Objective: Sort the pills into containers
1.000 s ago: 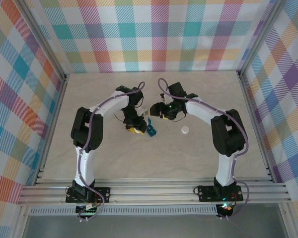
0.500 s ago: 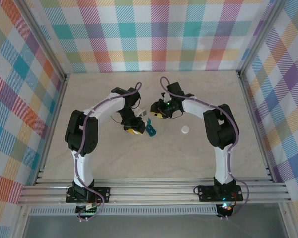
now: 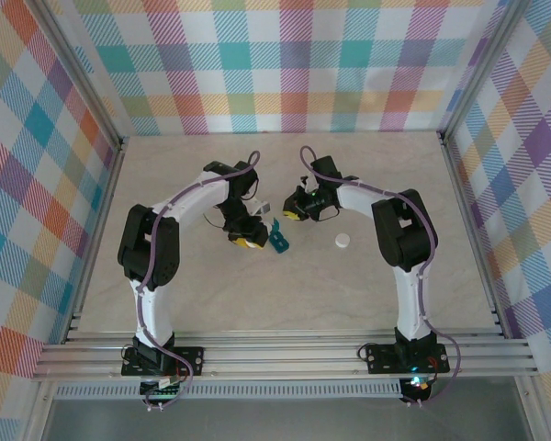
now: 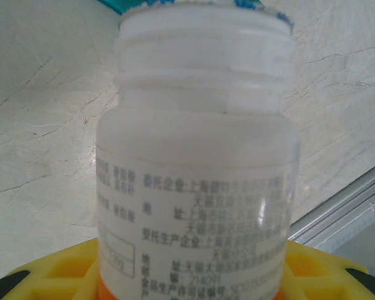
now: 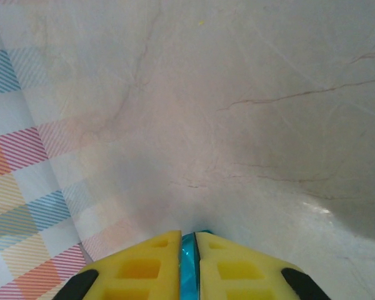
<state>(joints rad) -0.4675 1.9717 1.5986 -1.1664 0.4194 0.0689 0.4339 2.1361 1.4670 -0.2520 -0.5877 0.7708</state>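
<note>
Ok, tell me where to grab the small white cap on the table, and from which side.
Grip the white cap across its round rim, coming straight down from above. It lies flat and low on the table with bare surface around it, so a side approach would likely catch little. The right gripper is nearer, but its jaws are shut on a thin teal piece.

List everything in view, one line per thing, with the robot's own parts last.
bottle: one, white with a printed label, uncapped, in the left hand
containers: one strip, teal, on the table between the hands
teal sliver: one, pinched in the right hand; cannot tell what it belongs to
cap: one, white, on the table right of the containers
table: one, pale marbled
walls: three, multicoloured plaid
left hand: yellow fingers, gripping the bottle
right hand: yellow fingers, closed on the sliver
</note>
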